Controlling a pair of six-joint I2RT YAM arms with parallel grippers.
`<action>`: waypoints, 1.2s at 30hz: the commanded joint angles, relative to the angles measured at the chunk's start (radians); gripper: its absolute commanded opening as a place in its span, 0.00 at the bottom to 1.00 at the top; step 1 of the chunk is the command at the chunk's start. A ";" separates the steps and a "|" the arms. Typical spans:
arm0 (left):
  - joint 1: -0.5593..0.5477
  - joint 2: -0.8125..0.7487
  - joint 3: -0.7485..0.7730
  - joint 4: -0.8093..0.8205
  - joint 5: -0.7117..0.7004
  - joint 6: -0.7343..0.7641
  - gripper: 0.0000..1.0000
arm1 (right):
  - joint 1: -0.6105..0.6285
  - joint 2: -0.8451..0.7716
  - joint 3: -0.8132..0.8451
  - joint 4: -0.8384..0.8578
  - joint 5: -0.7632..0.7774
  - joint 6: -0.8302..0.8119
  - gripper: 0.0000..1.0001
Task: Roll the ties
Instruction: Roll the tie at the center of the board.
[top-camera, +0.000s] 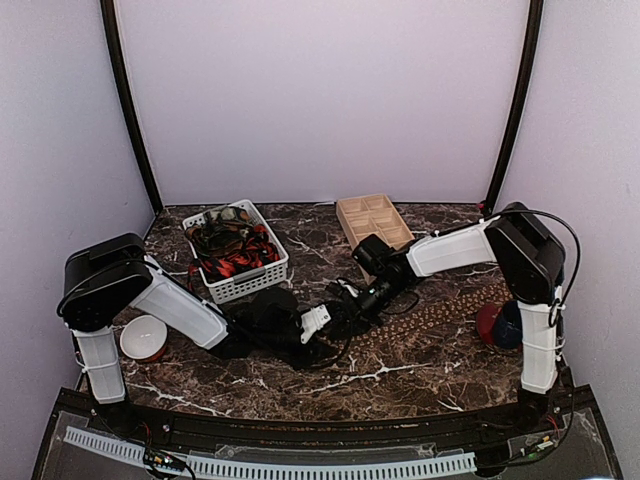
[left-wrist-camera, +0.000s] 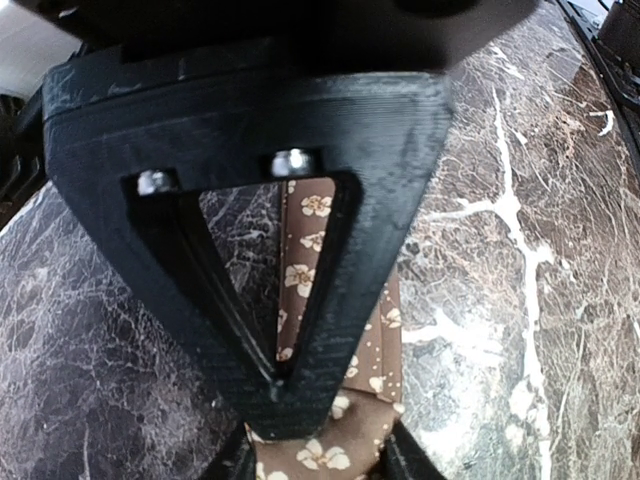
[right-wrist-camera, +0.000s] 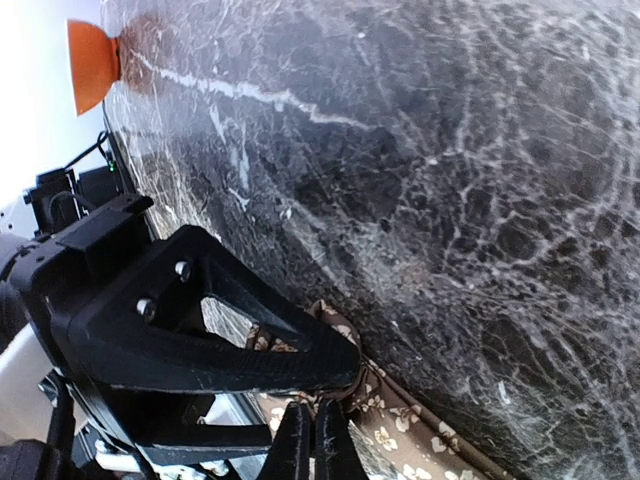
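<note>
A brown tie (top-camera: 430, 315) with pale flowers and dots lies across the marble table, running from the centre toward the right. Both grippers meet at its left end. In the left wrist view my left gripper (left-wrist-camera: 315, 466) has the folded end of the brown tie (left-wrist-camera: 330, 455) between its fingers, which are partly open. My right gripper (right-wrist-camera: 316, 425) is shut, its tips touching the brown tie (right-wrist-camera: 400, 425) beside the left gripper's black triangular finger (right-wrist-camera: 250, 350). Whether fabric is pinched between the right fingers is hidden. More ties, red-and-black and dark, fill a white basket (top-camera: 250, 283).
A wooden compartment tray (top-camera: 372, 220) stands at the back centre. A white bowl (top-camera: 145, 338) sits by the left arm's base, and a red and blue bowl (top-camera: 500, 325) by the right arm's base. Black cables trail near the grippers.
</note>
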 joint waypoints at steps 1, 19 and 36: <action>-0.011 -0.001 -0.040 -0.128 -0.015 -0.020 0.41 | 0.008 0.004 -0.011 -0.016 0.025 -0.034 0.00; 0.008 -0.380 -0.191 -0.027 -0.166 -0.230 0.99 | -0.027 -0.020 -0.110 0.074 0.069 -0.022 0.00; -0.059 -0.023 -0.054 0.103 -0.136 -0.096 0.75 | -0.010 -0.028 -0.096 0.103 0.076 0.017 0.00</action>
